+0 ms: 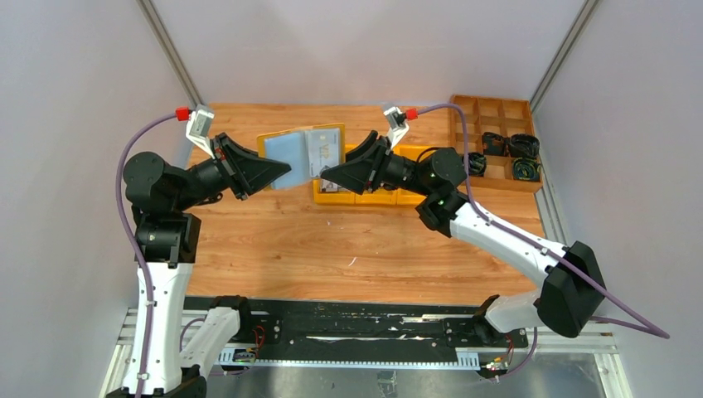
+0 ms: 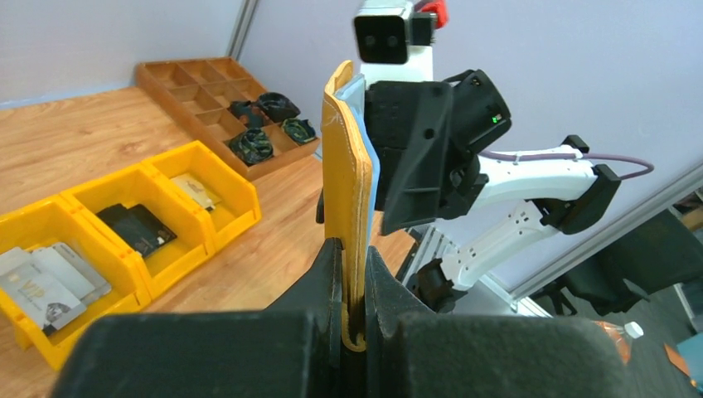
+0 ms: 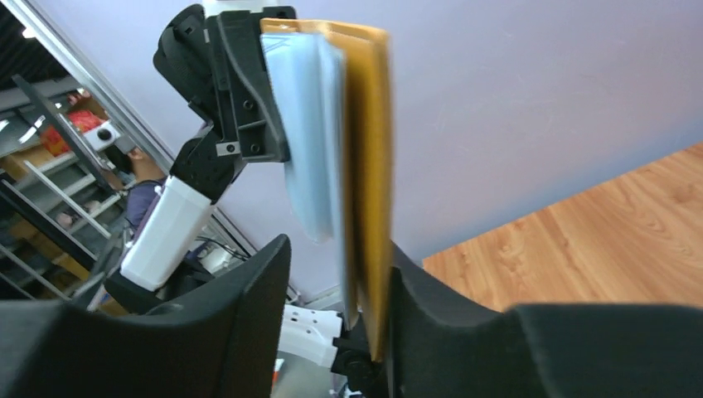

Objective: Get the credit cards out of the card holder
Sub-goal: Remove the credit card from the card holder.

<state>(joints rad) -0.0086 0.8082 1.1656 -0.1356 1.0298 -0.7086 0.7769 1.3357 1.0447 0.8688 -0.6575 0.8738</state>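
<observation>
The card holder (image 1: 303, 153), mustard-yellow outside with pale grey-blue inner leaves, hangs open in the air between both arms, above the table's far side. My left gripper (image 1: 286, 170) is shut on its left edge; in the left wrist view the yellow cover (image 2: 344, 174) stands pinched between my fingers (image 2: 354, 249). My right gripper (image 1: 325, 176) is open around the holder's right edge. In the right wrist view the cover (image 3: 369, 166) rests against one finger and the pale leaves (image 3: 311, 124) stand clear of the other (image 3: 338, 249). Silvery credit cards (image 2: 50, 278) lie in a yellow bin.
A row of yellow bins (image 1: 373, 197) sits under the right gripper, and one bin holds flat black cards (image 2: 137, 228). A brown wooden divided tray (image 1: 497, 108) with dark items stands at the far right corner. Grey walls enclose the table.
</observation>
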